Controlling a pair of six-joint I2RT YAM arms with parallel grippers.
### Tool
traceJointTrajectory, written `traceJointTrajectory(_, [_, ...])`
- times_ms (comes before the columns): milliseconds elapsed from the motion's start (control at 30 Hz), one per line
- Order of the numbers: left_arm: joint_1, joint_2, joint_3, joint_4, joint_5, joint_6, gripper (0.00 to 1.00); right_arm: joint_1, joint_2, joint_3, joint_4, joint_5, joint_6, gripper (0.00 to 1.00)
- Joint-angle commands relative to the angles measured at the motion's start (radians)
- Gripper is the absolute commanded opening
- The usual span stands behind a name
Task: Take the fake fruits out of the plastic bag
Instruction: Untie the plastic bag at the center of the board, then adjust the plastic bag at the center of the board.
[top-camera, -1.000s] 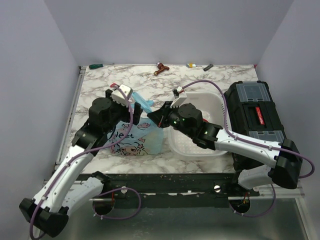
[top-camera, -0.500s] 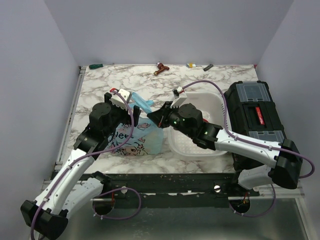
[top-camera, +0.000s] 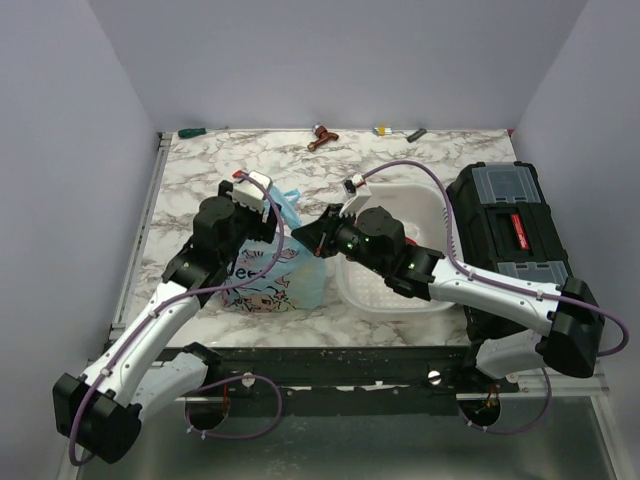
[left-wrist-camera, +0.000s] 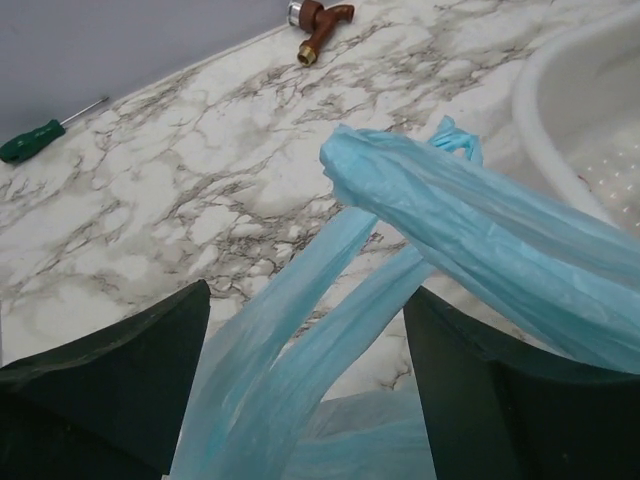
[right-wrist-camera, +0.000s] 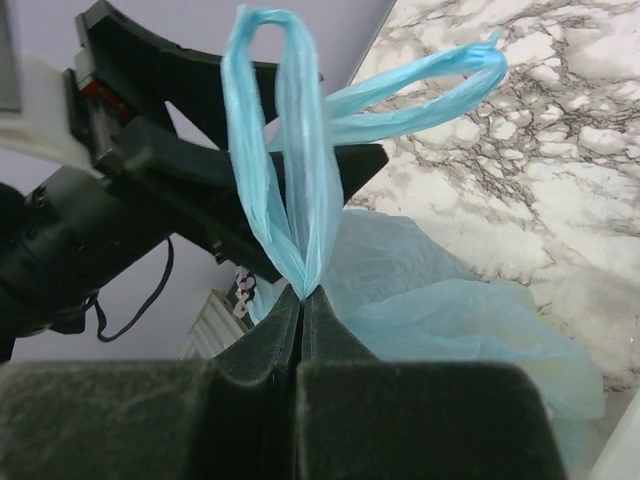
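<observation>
Left end effector (left-wrist-camera: 305, 350) advanced to one plastic bag (top-camera: 275, 280) handle (right-wrist-camera: 290, 150).

Plain lilac walls (top-camera: 340, 60) enclose a marble-patterned table (top-camera: 200, 170) on three sides.

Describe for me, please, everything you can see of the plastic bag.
The plastic bag is thin, translucent light-blue film with a pink-and-white cartoon print, lying crumpled on the marble table beside the white basket. Its two loop handles rise: the right hand is shut on one; handle strands also pass between the fingers of the open left hand. Contents cannot be seen.
</observation>
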Motion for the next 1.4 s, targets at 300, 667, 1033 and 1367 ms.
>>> traceJointTrajectory(300, [0.004,-0.105,0.093,-0.107,-0.316,-0.155,0.0,-0.004,0.035,0.034,-0.036,0.107,0.063,0.01])
traceJointTrajectory(667, [0.077,-0.147,0.266,-0.066,-0.395,-0.28,0.0,-0.271,0.395,0.579,-0.239,-0.14,0.092,0.01])
traceJointTrajectory(1033, [0.142,-0.294,0.111,-0.116,-0.177,-0.43,0.0,-0.293,0.496,0.683,-0.347,-0.287,0.036,0.36])
traceJointTrajectory(1367, [0.142,-0.503,-0.119,-0.191,0.041,-0.661,0.0,-0.184,0.246,0.424,-0.473,-0.057,0.062,0.77])
